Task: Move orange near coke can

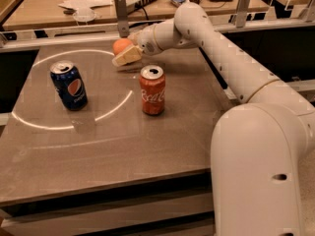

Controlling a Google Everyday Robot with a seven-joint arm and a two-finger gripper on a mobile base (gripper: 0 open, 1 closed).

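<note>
My one camera looks down from above my arm point(236, 68) across the bench point(98, 171) — close, jaws at its far side.

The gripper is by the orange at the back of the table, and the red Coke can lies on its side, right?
Not quite: the camera view shows the coke can standing upright. The gripper is indeed by the orange at the back of the table.

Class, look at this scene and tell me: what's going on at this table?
A robot arm reaches across the table, with its gripper right at the orange near the far edge. The coke can stands upright nearer the middle, apart from the orange. A Pepsi can stands further left in the picture. The orange is not yet beside the coke can.
</note>
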